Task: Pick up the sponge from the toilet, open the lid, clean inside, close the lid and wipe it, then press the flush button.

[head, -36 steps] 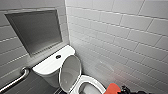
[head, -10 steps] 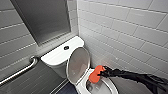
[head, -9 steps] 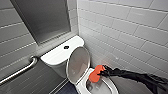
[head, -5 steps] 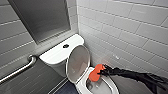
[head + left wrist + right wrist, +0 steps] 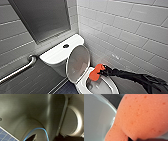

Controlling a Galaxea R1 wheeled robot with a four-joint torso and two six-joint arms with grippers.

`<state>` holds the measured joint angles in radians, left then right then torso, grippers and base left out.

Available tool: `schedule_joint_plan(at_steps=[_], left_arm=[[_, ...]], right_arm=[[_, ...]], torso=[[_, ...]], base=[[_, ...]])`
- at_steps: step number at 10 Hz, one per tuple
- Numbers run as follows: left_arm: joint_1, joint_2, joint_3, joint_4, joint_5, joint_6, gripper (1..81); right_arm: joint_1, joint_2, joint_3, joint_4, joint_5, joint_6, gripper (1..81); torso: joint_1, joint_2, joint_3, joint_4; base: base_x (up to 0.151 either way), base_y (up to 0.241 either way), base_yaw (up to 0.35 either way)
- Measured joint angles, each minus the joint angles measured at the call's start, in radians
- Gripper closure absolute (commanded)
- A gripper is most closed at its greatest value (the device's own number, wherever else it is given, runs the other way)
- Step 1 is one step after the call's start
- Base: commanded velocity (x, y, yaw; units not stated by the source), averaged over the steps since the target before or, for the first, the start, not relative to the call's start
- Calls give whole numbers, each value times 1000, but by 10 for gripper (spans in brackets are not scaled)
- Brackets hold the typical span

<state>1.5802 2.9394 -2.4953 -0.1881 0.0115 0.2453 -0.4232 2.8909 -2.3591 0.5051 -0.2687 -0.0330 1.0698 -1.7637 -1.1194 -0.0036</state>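
Note:
The white toilet (image 5: 82, 86) stands in the corner with its lid (image 5: 78, 63) raised against the tank. The dark round flush button (image 5: 66, 46) sits in the middle of the tank top. My right arm comes in from the right, and my right gripper (image 5: 102, 71) is shut on the orange-red sponge (image 5: 96, 73), which hangs over the bowl's rim at the right side. In the right wrist view the sponge (image 5: 142, 117) looms large beside the white toilet. The left wrist view looks at a smooth grey surface with a blue cable (image 5: 41, 130).
A tiled wall (image 5: 130, 32) runs close along the toilet's right side. A grey recessed panel (image 5: 42, 20) is set in the wall behind the tank. A metal grab bar (image 5: 18, 70) is fixed on the left wall. Dark floor tiles (image 5: 62, 88) lie left of the bowl.
Within the last second the sponge has stayed in about the same place on the bowl's right rim in my right gripper. Earlier the camera looked higher and has since tilted down.

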Motion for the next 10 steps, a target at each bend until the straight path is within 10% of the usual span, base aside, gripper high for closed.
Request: schedule_joint_plan(at_steps=[10], left_arm=[[1,8,14,0,-8,0,10]], right_arm=[[-84,-169,207,3,118,132,811]], torso=[[0,0,0,0]], base=[[0,0,0]])
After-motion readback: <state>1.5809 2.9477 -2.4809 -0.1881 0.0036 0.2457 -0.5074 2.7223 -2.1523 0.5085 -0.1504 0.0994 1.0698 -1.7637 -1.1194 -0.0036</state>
